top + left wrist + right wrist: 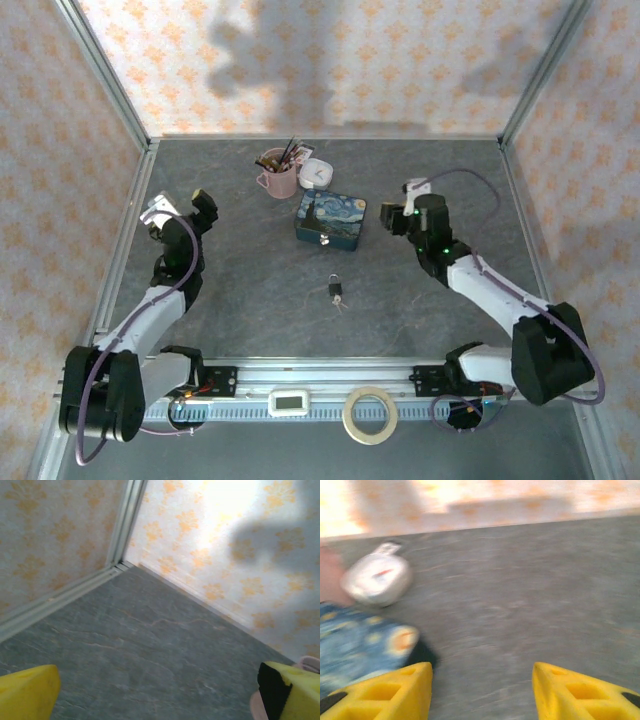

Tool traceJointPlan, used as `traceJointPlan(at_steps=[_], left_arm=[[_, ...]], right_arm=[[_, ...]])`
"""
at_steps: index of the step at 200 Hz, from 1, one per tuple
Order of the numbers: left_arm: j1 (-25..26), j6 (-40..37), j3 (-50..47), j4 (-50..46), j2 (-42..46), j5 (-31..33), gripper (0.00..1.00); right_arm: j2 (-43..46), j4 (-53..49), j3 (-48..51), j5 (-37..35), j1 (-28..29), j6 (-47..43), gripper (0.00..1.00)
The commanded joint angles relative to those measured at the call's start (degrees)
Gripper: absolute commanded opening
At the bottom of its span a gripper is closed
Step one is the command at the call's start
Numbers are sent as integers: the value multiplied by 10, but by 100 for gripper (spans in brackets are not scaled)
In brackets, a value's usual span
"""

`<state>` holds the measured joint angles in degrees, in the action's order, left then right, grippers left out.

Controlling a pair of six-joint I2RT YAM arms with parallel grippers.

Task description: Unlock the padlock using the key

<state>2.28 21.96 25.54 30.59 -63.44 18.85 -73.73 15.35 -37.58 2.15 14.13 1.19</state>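
The padlock (335, 290) lies on the gray counter (250, 300) near the blue tin (331, 220), on its near side, with the key (343, 304) just beside it. The left tool (180, 210) and right tool (405, 205), both released and empty, hover well apart from the padlock, one on either side of the tin.

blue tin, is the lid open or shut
Shut: the blue tin shows its painted lid lying flat across the top, no inside visible.

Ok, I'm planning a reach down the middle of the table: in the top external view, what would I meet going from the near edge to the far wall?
tape roll → padlock → blue tin → white clock
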Motion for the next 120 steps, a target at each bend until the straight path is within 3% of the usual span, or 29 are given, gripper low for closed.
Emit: traceJointPlan(at_steps=[1,27,41,57,68,86,99,120], left_arm=[[-4,-61,-15,55,-29,39,99],[-4,-86,-18,77,-63,43,99],[-4,-96,-30,111,-79,42,99],[-4,-103,-44,150,-100,40,99],[-4,-115,-53,174,-112,32,99],[-4,-131,-61,199,-130,19,99],[-4,-150,-82,254,-147,9,99],[-5,-186,-127,370,-172,-44,99]], right_arm=[[-32,113,39,-63,-51,24,54],[-75,246,82,-77,-80,-2,54],[-105,219,56,-87,-81,-34,54],[-124,293,80,-90,-84,-54,54],[-128,270,73,-78,-92,-46,54],[-134,336,112,-67,-95,-50,53],[-144,420,156,-72,-96,-48,53],[-126,444,182,-68,-96,-47,58]])
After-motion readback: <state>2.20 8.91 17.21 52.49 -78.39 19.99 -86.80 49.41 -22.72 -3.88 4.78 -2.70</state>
